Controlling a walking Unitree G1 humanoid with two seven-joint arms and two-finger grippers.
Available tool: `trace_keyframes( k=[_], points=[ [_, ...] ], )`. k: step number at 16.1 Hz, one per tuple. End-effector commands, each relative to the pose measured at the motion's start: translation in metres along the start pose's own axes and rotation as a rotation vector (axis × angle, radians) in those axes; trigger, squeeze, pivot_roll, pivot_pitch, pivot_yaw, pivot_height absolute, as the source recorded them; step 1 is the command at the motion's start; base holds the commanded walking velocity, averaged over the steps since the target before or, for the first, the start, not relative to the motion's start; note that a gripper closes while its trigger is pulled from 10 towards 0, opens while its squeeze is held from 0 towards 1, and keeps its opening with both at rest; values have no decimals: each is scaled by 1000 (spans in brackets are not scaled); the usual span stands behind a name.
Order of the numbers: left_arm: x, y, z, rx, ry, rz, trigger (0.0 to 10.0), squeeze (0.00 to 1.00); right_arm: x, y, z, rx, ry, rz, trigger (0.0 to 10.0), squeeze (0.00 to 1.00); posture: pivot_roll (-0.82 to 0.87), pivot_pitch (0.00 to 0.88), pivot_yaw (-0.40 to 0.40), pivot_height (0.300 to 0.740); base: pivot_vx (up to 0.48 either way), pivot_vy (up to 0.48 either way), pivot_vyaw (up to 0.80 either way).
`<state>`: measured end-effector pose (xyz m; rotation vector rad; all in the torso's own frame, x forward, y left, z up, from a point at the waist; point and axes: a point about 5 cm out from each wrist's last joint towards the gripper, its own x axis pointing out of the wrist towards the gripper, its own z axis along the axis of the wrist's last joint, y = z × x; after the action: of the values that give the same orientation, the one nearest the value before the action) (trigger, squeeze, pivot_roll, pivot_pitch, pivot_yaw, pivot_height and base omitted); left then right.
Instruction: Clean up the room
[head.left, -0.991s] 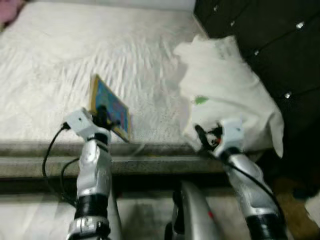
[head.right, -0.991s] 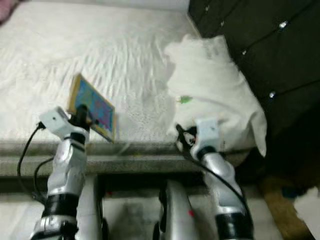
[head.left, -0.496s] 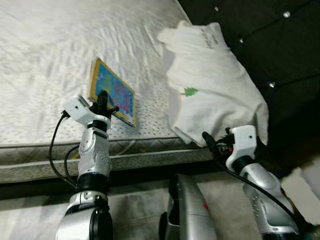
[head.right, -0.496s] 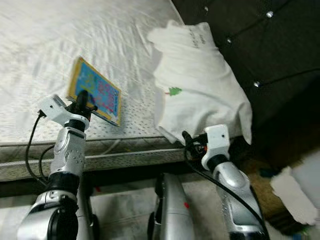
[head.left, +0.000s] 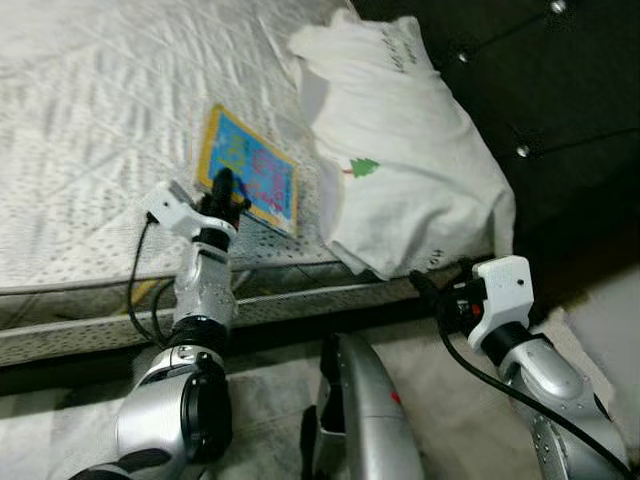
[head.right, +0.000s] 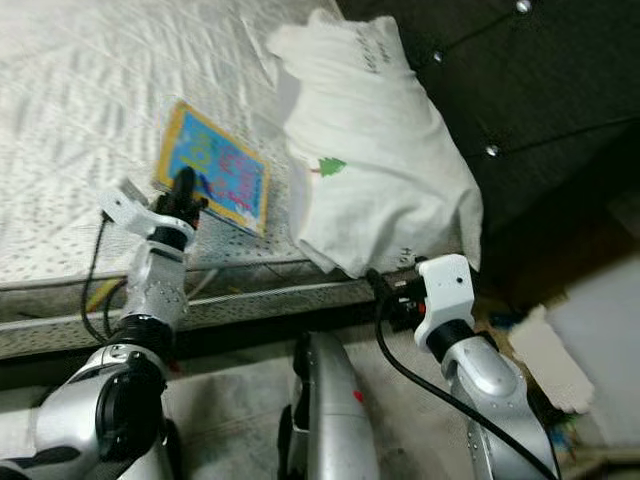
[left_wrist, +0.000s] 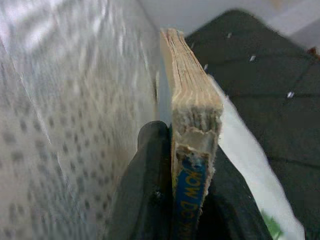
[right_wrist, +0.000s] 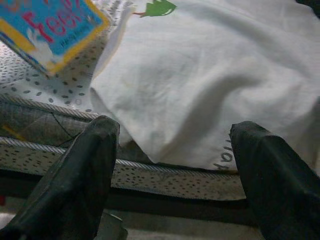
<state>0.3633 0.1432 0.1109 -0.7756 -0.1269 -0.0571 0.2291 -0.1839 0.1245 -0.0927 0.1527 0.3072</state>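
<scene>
A robot tidying a bedroom stands at the edge of the bed (head.left: 90, 120), its left claw (head.left: 224, 190) clamped on the near edge of a picture book (head.left: 250, 170) with a yellow border and blue cover. The book is held tilted, its gripped edge lifted off the mattress while the far part looks to lie close to the bedding; whether it touches there cannot be told. The wrist camera shows the two black fingers (left_wrist: 150, 190) pinching the thick worn page block from both faces, a grip at the edge that suits lifting a flat thing off a soft surface. Just beside the book, toward the dark padded headboard (head.left: 560, 90), a white pillow (head.left: 410, 150) with a small green tree print overhangs the bed's edge. The right claw (head.left: 432, 293) hangs spread wide and empty below that overhanging corner, near the bed frame, seemingly kept clear of the work. Judging by this, the book is the item being collected, and the pillow awaits straightening.
</scene>
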Motion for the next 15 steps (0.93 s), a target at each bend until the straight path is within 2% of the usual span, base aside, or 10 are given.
trace_keyframes(
  k=[1, 4, 6, 7, 8, 10, 12, 13, 14, 15],
  points=[
    [2, -6, -10, -28, 34, -3, 10000, 0, -6, -4, 3, -17, 9, 0, 10000, 0, -240, 198, -243, 544, 0, 0, 0],
    [-10, 8, -29, -29, 133, 66, 10000, 0, -5, -2, 5, -24, 4, 19, 10000, 0, -239, 193, -238, 544, 0, 0, 0],
    [-14, 13, -32, -1, 154, 83, 10000, 0, -3, -1, 6, -20, -7, 25, 10000, 0, -234, 186, -233, 544, 0, 0, 0],
    [-14, 16, -30, 26, 145, 93, 10000, 0, -3, -1, 7, -17, -10, 25, 10000, 0, -234, 181, -229, 544, 0, 0, 0],
    [-10, 18, -17, 88, 95, 109, 10000, 0, -1, 0, 7, -18, -15, 25, 10000, 0, -236, 176, -226, 544, 0, 0, 0],
    [-6, 27, 0, 92, 31, 150, 10000, 0, -1, 1, 8, -23, -24, 27, 10000, 0, -243, 164, -224, 544, 0, 0, 0],
    [-10, 34, -2, 96, 55, 175, 10000, 27, -1, 0, 8, -27, -27, 33, 10000, 0, -245, 157, -222, 544, 0, 0, 0],
    [-12, 36, -6, 90, 72, 184, 10000, 914, 0, -1, 8, -28, -28, 32, 10000, 0, -240, 153, -219, 544, 0, 0, 0],
    [-13, 36, -8, 92, 81, 191, 10000, 1000, 1, -2, 8, -29, -29, 31, 10000, 0, -238, 150, -218, 544, 0, 0, 0],
    [-13, 37, -8, 95, 83, 202, 10000, 1000, 3, -1, 8, -29, -32, 31, 10000, 0, -236, 147, -216, 544, 0, 0, 0]
  ],
)
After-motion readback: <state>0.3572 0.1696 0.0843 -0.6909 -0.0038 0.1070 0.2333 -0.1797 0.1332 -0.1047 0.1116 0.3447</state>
